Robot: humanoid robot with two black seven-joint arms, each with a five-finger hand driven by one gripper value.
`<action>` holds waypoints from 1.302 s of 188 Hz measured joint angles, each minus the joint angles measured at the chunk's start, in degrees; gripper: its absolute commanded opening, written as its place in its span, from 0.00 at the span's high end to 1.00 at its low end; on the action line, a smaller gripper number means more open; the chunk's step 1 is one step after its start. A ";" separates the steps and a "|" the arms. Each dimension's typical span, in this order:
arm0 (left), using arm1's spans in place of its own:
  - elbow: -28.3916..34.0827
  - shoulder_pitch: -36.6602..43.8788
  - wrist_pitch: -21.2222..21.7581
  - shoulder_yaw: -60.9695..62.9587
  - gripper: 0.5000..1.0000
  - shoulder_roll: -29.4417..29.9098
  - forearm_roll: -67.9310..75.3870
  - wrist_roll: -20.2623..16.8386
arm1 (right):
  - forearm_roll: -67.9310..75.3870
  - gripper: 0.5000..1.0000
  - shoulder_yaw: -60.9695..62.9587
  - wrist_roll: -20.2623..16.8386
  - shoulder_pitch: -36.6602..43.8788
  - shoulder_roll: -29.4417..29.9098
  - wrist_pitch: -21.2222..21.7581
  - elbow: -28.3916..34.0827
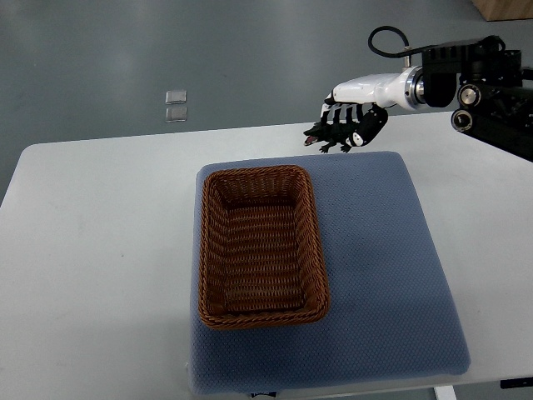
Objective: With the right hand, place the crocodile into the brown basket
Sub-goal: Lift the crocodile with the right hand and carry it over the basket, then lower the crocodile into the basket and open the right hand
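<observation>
A dark toy crocodile (326, 134) hangs in the air above the far edge of the table, its open mouth pointing left. My right hand (354, 117), white with black fingers, is shut on it from above. The arm reaches in from the upper right. The brown wicker basket (208, 250) sits empty on the blue mat, below and to the left of the hand. No left arm shows.
A blue padded mat (391, 267) covers the middle and right of the white table (92, 250). Two small clear squares (176, 105) lie on the grey floor beyond the table.
</observation>
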 measured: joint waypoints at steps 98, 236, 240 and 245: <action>-0.24 -0.51 -0.03 0.01 0.00 0.00 0.03 0.00 | -0.03 0.95 -0.69 0.48 -4.31 12.84 -0.48 -0.43; -0.61 -0.60 -0.09 0.00 0.00 0.00 0.18 -0.02 | -0.27 0.53 -0.79 0.43 -10.15 15.56 -3.56 -2.46; -0.61 -0.60 -0.09 0.00 0.00 0.00 0.18 -0.02 | -0.27 0.50 -0.79 0.43 -10.17 15.52 -3.56 -2.46; -0.61 -0.60 -0.09 0.00 0.00 0.00 0.18 -0.02 | -0.27 0.50 -0.79 0.43 -10.19 15.48 -3.56 -2.45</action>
